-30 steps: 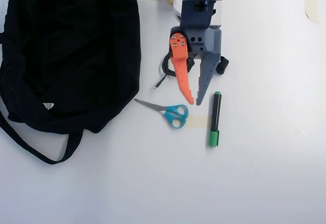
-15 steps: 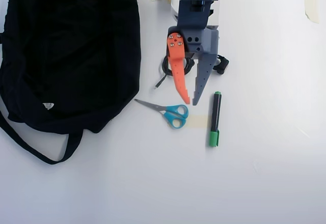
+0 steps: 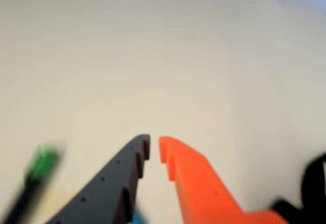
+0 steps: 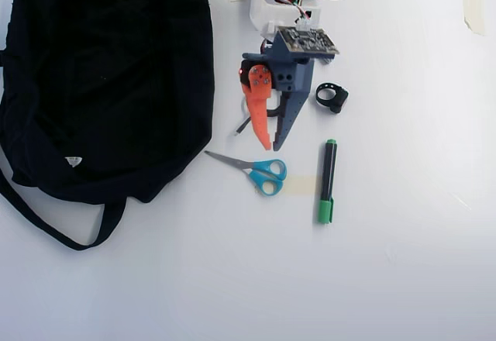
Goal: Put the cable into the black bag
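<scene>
The black bag [image 4: 108,77] lies flat at the left of the overhead view, with a strap looping out at its lower left. A small black watch lies on the white table just right of the arm. The bag shows as a blurred black shape at the right edge of the wrist view [image 3: 311,191]. My gripper [image 4: 269,146] has one orange and one dark finger and hovers between the bag and the watch. In the wrist view the gripper [image 3: 154,147] is empty, its tips nearly together with only a narrow slit.
Blue-handled scissors [image 4: 260,172] lie just below the gripper tips. A green and black marker [image 4: 327,180] lies to their right and shows blurred in the wrist view [image 3: 38,170]. Tape pieces mark the table. The arm's base [image 4: 283,0] stands at the top.
</scene>
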Available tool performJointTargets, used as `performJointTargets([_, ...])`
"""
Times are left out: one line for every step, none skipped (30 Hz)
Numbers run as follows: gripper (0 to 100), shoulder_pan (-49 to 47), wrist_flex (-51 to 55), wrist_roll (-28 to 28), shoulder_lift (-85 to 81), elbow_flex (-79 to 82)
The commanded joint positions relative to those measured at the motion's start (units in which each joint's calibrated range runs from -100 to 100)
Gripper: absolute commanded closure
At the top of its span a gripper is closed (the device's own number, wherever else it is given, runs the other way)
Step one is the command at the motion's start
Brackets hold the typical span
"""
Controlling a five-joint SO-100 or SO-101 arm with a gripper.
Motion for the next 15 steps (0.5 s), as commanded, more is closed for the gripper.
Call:
performJointTargets([98, -0.6, 8.8, 1.4, -4.0, -2.5])
performJointTargets([98, -0.9, 11.3, 1.4, -4.5, -2.5])
performJointTargets([98, -1.5, 14.4, 1.4, -4.9, -2.5])
performJointTargets([98, -1.8, 17.6, 1.4, -5.2, -2.5])
performJointTargets([97, -2.2, 20.6, 1.3, -5.4, -2.5])
performJointTargets([97, -2.4, 23.6, 0.8, -5.5, -2.5])
performJointTargets([97, -2.4, 25.8, -0.5, -5.5, -2.5])
performJointTargets([98, -2.4, 27.6, -1.7, -5.5, -2.5])
performJointTargets([98, -2.4, 29.2, -2.6, -5.5, -2.5])
performJointTargets([98, -2.5, 31.8, -3.0, -5.5, -2.5])
performJointTargets([97, -2.6, 33.8, -3.1, -5.5, -2.5])
performJointTargets([97, -2.7, 36.8, -3.2, -5.5, -2.5])
performJointTargets([97, -2.7, 38.7, -3.2, -5.5, -2.4])
performJointTargets([97, -2.7, 40.5, -3.2, -5.4, -2.4])
performJointTargets([97, -2.7, 42.1, -3.2, -5.4, -2.4])
